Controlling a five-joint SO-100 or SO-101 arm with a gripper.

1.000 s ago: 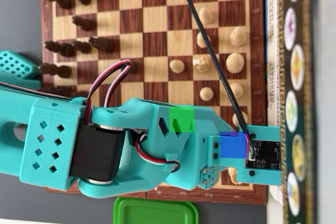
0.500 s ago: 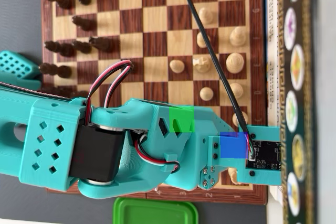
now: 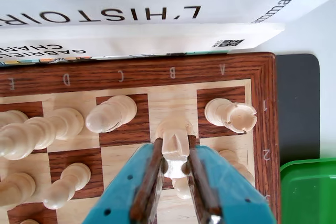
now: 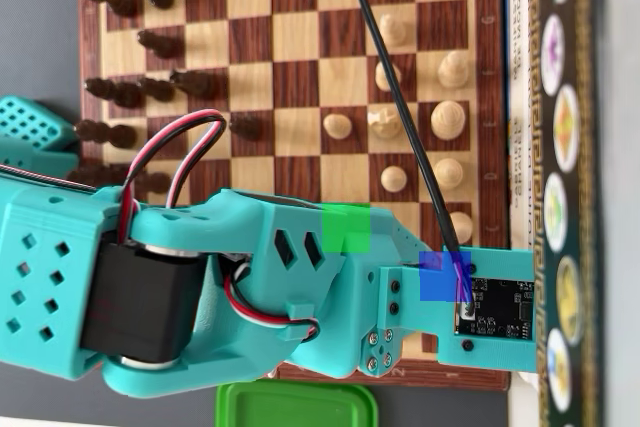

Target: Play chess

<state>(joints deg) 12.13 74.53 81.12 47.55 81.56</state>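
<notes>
Since a second earlier, my arm (image 4: 250, 287) had shifted slightly over the chessboard (image 4: 290, 22). My tool (image 3: 176, 169) pinched a white knight (image 3: 176, 142) near its home corner; the move had barely begun, destination square unreached.

The arm (image 4: 250, 287) is teal printed plastic with a black servo, square vent holes and silver screws. Red, white and black wires loop at its ten o'clock; green and blue squares mark it.

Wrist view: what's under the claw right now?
The teal claw grips a light wooden chess piece over the wooden chessboard; another light piece peeks out below. The squares beneath are hidden.
</notes>
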